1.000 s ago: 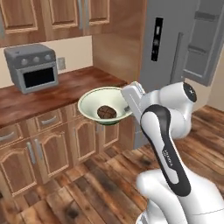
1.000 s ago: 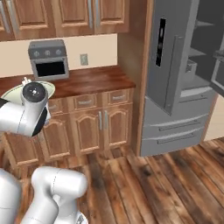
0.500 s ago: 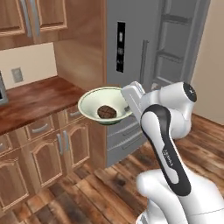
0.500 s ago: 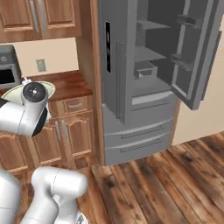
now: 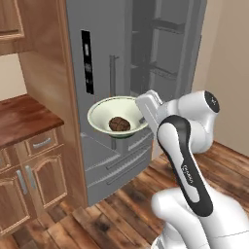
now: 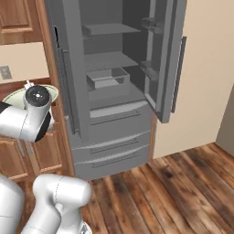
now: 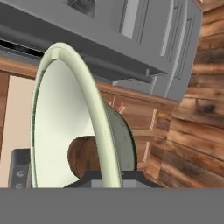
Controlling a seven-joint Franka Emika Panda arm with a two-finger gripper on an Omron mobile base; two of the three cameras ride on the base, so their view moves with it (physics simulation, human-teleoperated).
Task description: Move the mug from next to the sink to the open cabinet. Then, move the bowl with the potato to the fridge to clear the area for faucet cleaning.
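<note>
The gripper [image 5: 144,116] grasps the bowl [image 5: 107,113] by its rim, potato [image 5: 119,124] inside, fridge [image 5: 146,63] open just beyond.

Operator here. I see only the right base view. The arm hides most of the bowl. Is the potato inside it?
Observer: Yes. In the left base view the potato lies in the middle of the bowl.
Operator: Does the gripper hold the bowl?
Observer: Yes, the gripper is shut on the bowl's rim, on the side nearest the arm.
Operator: Is the bowl level?
Observer: Roughly; it tips a little, and the potato rests inside.
</note>
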